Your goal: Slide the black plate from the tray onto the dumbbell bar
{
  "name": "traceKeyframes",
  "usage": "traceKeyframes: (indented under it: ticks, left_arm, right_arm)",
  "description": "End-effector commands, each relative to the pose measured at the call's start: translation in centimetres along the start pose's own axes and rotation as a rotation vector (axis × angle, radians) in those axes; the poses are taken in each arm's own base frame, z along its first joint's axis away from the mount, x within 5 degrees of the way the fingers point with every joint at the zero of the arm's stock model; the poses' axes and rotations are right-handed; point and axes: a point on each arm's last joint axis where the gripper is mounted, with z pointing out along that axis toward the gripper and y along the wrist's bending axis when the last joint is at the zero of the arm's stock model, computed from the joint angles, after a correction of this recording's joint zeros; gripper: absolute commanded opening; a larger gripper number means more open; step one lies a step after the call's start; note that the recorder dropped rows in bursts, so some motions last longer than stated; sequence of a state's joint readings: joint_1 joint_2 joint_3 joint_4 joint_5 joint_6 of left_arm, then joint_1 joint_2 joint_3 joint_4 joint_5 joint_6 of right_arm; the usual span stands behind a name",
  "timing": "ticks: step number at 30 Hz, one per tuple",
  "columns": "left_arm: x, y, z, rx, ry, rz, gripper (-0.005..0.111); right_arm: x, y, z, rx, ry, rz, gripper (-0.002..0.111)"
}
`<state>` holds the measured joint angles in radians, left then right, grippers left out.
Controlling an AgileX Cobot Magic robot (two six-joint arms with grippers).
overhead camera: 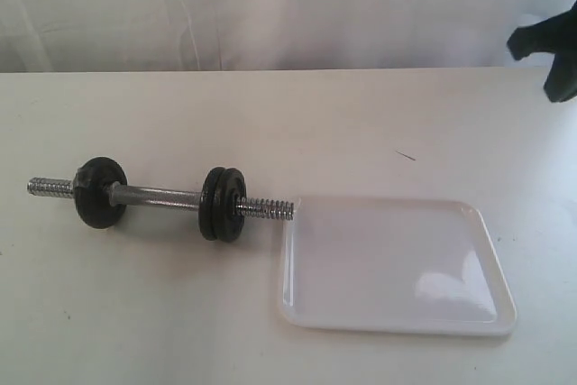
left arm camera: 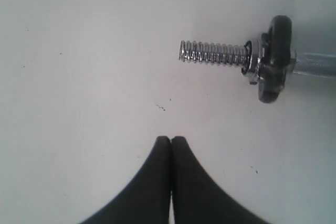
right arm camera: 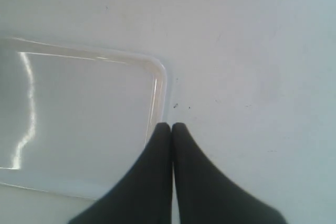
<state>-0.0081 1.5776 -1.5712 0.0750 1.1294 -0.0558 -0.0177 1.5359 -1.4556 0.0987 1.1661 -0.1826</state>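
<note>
The dumbbell bar point(overhead camera: 162, 196) lies on the white table, left of the tray point(overhead camera: 397, 263). Black discs sit on it: one near its left end point(overhead camera: 99, 192) and a pair pressed together near its right end. The black plate point(overhead camera: 233, 207) is the outer disc of that pair, facing the tray. Nothing lies in the tray. My left gripper point(left arm camera: 171, 138) is shut and empty above bare table, a short way from the bar's left threaded end point(left arm camera: 212, 53). My right gripper point(right arm camera: 171, 125) is shut and empty over the tray's corner rim point(right arm camera: 157, 77).
The right arm point(overhead camera: 554, 47) shows as a dark shape at the exterior view's far right, above the table. A pale curtain hangs behind the table's back edge. A small dark mark point(overhead camera: 406, 156) lies on the table behind the tray.
</note>
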Motion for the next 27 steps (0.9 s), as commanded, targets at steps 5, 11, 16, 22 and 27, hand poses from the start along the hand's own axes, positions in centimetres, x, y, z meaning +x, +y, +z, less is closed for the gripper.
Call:
traceKeyframes:
  ticks: [5,11,16,22,27]
  left_arm:
    - [8.0,-0.6,-7.4,-0.012,-0.095,0.003,0.000]
    - [13.4,-1.2,-11.4,-0.027,-0.248,-0.004,0.000]
    - [18.4,-1.7,-15.2,-0.035,-0.429,-0.013,0.000]
    - [24.8,-2.3,-18.6,-0.053,-0.647,-0.015,0.000]
    - [29.9,-2.8,-20.2,-0.076,-0.805,-0.006,0.000]
  right_arm:
    - [6.0,1.9,-12.5,0.060,-0.345,-0.033,0.000]
    - [12.1,3.4,-19.7,0.101,-0.588,-0.056,0.000]
    - [17.6,4.6,-23.8,0.123,-0.751,-0.071,0.000]
    - [23.8,5.8,-26.6,0.145,-0.894,-0.087,0.000]
    - [27.9,6.6,-27.9,0.159,-1.012,-0.092,0.000]
